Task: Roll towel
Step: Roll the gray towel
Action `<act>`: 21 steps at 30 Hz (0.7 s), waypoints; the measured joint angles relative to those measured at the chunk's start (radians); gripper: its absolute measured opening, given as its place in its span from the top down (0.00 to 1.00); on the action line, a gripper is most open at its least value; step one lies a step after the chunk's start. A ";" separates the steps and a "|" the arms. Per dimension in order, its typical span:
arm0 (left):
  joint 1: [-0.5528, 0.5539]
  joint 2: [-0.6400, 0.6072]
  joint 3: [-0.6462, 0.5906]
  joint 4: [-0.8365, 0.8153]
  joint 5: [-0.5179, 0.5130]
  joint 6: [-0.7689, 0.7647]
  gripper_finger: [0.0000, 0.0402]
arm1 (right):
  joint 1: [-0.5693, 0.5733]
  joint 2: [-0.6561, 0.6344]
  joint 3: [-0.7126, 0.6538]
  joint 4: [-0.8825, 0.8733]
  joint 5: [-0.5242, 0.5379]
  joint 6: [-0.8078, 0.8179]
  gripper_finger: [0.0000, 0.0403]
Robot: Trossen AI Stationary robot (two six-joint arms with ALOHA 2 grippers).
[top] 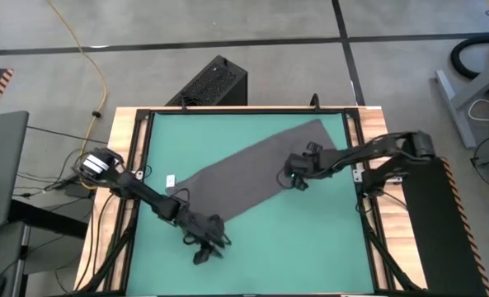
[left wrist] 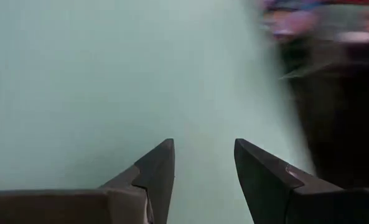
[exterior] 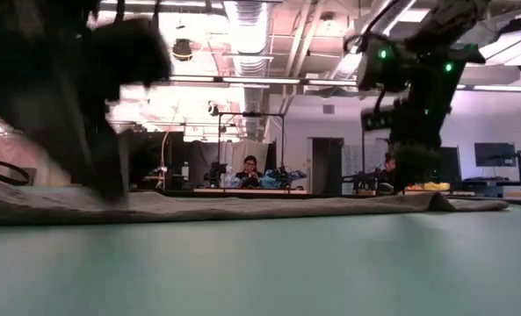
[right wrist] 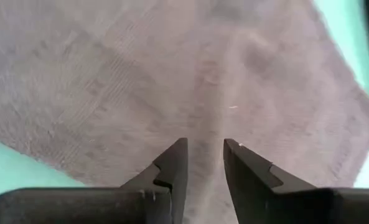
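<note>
The dark grey towel point(top: 256, 173) lies spread flat and slantwise on the green mat point(top: 310, 247), from the near left to the far right corner; a small white patch point(top: 171, 180) shows at its left end. My left gripper point(left wrist: 203, 146) is open over bare mat just off the towel's near-left end point(top: 209, 247), with nothing between its fingers. My right gripper point(right wrist: 205, 142) is partly closed above the towel's right half point(top: 298, 177), pointing steeply down at the cloth point(right wrist: 172, 74). In the low view the towel point(exterior: 269, 206) is a flat strip across the mat.
A black frame point(top: 137, 165) borders the mat on all sides. A black box point(top: 215, 82) stands on the floor beyond the far edge, and cables point(top: 87, 58) lie on the floor at the left. A person point(exterior: 249, 171) sits in the room behind.
</note>
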 joint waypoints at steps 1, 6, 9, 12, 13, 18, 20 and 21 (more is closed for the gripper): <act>0.000 -0.026 0.031 -0.006 0.021 0.033 0.61 | -0.006 -0.031 0.000 0.000 0.000 -0.001 0.68; 0.003 -0.201 0.179 -0.408 -0.089 0.204 0.61 | 0.008 -0.181 0.000 0.066 -0.091 0.072 0.68; -0.016 -0.301 0.260 -0.761 -0.314 0.259 0.61 | 0.071 -0.215 0.001 0.195 -0.194 0.122 0.68; -0.037 -0.344 0.266 -0.978 -0.432 0.245 0.61 | 0.179 -0.182 0.003 0.348 -0.190 0.131 0.68; -0.043 -0.342 0.261 -1.024 -0.435 0.226 0.61 | 0.214 -0.158 0.003 0.397 -0.168 0.132 0.68; -0.080 -0.280 0.184 -1.092 -0.421 0.109 0.61 | 0.348 0.035 0.003 0.689 -0.039 0.133 0.68; -0.086 -0.238 0.141 -1.078 -0.414 0.068 0.61 | 0.367 0.128 0.003 0.792 0.004 0.134 0.68; -0.087 -0.219 0.126 -1.046 -0.401 0.056 0.61 | 0.369 0.167 0.003 0.814 0.015 0.141 0.68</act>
